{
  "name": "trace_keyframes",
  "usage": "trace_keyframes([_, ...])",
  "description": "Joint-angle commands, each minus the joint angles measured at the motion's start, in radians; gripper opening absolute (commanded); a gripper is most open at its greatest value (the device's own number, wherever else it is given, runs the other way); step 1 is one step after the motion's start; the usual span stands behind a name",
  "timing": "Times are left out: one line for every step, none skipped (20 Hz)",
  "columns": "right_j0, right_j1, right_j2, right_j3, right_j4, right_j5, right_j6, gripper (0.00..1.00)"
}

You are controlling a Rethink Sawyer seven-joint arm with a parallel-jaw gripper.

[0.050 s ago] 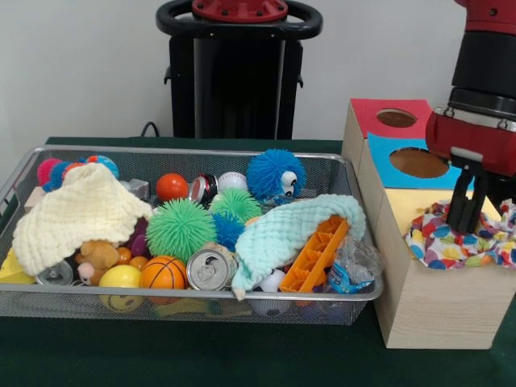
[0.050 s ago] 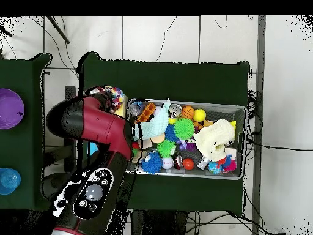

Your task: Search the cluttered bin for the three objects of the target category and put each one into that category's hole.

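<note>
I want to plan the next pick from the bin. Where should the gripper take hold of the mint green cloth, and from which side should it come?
Probably from above, at the raised fold of the mint green cloth where it humps over the orange plastic piece. There the fabric stands clear of the toys, so a pinch catches cloth alone. Its lower end by the can lies flatter.

A silver wire-mesh metal bin (image 1: 339, 173) holds knitted cream cloth (image 1: 76, 214), rubbery spiky green ball (image 1: 179, 229), beside a matt pale wooden box (image 1: 427, 302).
</note>
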Motion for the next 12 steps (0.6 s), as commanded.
trace_keyframes([-0.068, -0.021, 0.224, 0.154, 0.035, -0.109, 0.174, 0.0])
trace_keyframes([-0.07, -0.025, 0.231, 0.162, 0.033, -0.12, 0.175, 0.0])
trace_keyframes([-0.076, -0.03, 0.244, 0.171, 0.033, -0.129, 0.175, 0.0])
trace_keyframes([-0.08, -0.034, 0.252, 0.178, 0.032, -0.136, 0.177, 0.0])
trace_keyframes([-0.084, -0.037, 0.262, 0.185, 0.029, -0.146, 0.177, 0.0])
trace_keyframes([-0.086, -0.039, 0.267, 0.189, 0.026, -0.152, 0.179, 0.0])
trace_keyframes([-0.09, -0.042, 0.276, 0.195, 0.023, -0.16, 0.181, 0.0])
trace_keyframes([-0.094, -0.044, 0.282, 0.2, 0.023, -0.166, 0.182, 0.0])
trace_keyframes([-0.098, -0.047, 0.29, 0.206, 0.021, -0.174, 0.182, 0.0])
trace_keyframes([-0.104, -0.051, 0.3, 0.212, 0.018, -0.18, 0.179, 0.0])
trace_keyframes([-0.11, -0.054, 0.31, 0.218, 0.016, -0.185, 0.177, 0.0])
trace_keyframes([-0.115, -0.058, 0.318, 0.225, 0.014, -0.189, 0.175, 0.0])
